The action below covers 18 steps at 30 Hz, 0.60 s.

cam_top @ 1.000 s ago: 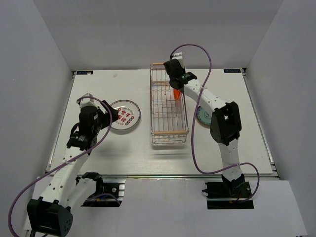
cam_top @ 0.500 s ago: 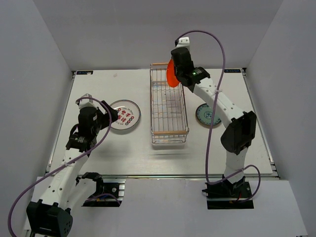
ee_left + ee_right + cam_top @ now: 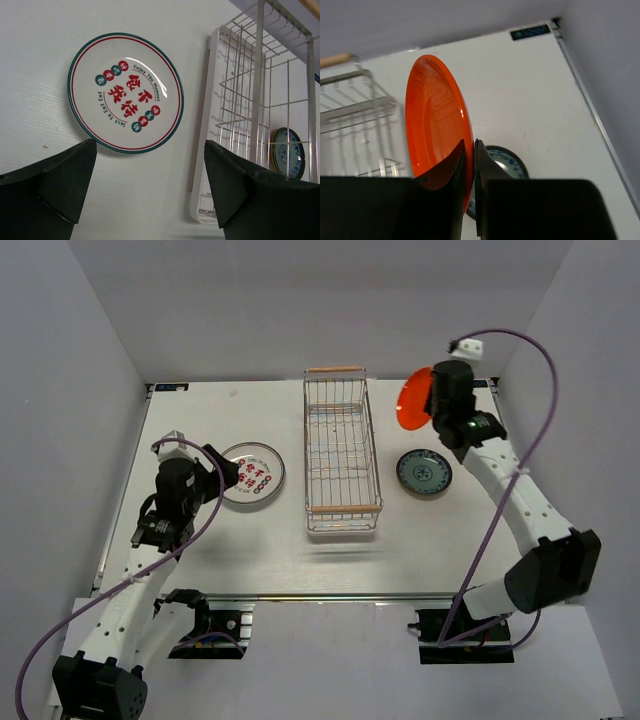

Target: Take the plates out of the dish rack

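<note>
**Pale table, bare rack, one plate held on edge**

White and matte, the table [image 3: 300, 550] carried everything. At near left, the left end effector [image 3: 150, 150] hung spread near the glossy white plate with red marks [image 3: 126, 93]. Mid-table, the silver wire dish rack [image 3: 343, 445] ran near to far and held nothing. To its right lay the teal plate [image 3: 423, 472]. Just beyond and above it, the right end effector [image 3: 470, 145] pinched the smooth orange-red plate [image 3: 435, 125] by its rim, on edge.

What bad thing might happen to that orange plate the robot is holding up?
The right hand pinches the orange plate only at its rim, on edge in the air, so it might slip and fall. The teal plate lies on the table close by, so a careless put-down might knock them together.
</note>
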{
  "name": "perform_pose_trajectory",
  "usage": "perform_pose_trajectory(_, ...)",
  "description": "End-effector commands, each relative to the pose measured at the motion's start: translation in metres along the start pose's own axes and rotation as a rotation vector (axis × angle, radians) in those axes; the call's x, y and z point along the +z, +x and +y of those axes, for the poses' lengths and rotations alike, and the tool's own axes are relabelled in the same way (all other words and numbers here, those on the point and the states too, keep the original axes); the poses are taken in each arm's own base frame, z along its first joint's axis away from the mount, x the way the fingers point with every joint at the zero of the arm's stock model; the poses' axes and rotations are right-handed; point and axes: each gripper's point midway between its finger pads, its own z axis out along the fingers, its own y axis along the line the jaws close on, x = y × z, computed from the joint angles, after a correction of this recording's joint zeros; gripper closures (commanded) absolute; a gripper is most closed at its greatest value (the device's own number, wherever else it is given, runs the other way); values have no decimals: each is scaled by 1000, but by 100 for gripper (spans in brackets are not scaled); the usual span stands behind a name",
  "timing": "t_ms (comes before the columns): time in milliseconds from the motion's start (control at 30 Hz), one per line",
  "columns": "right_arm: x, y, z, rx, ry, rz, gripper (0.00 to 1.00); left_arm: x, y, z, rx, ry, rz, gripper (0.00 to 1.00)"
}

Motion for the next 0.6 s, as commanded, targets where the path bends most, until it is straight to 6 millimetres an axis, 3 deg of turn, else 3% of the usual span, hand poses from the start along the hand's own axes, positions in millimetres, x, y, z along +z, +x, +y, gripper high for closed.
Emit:
perform_pose_trajectory(0, -6, -9, -40, 161, 20, -64, 100, -7, -6, -11, -12, 49, -13, 2)
perform_pose_trajectory(33, -1, 17, -53, 155, 49, -16, 100, -8, -6, -11, -13, 49, -15, 2)
perform_pose_trajectory(67, 0, 22, -70, 181, 66, -16, 100, -8, -7, -12, -15, 50, -18, 2)
perform_pose_trajectory(100, 2, 31, -74, 188, 68, 0, 100, -7, -6, -10, -15, 45, -14, 2)
perform_pose_trajectory(133, 5, 54, -79, 181, 73, 42, 100, -6, -5, -10, -17, 43, -12, 2)
perform_pose_trajectory(167, 9, 64, -91, 195, 81, 67, 100, -5, -4, -10, -20, 42, -7, 2)
perform_pose_trajectory(467, 31, 149, -114, 269, 107, 240, 100, 3, 3, -13, -13, 41, 49, 2)
perform_pose_trajectory(567, 38, 165, -115, 293, 97, 273, 99, 3, 4, -8, -17, 19, 42, 2)
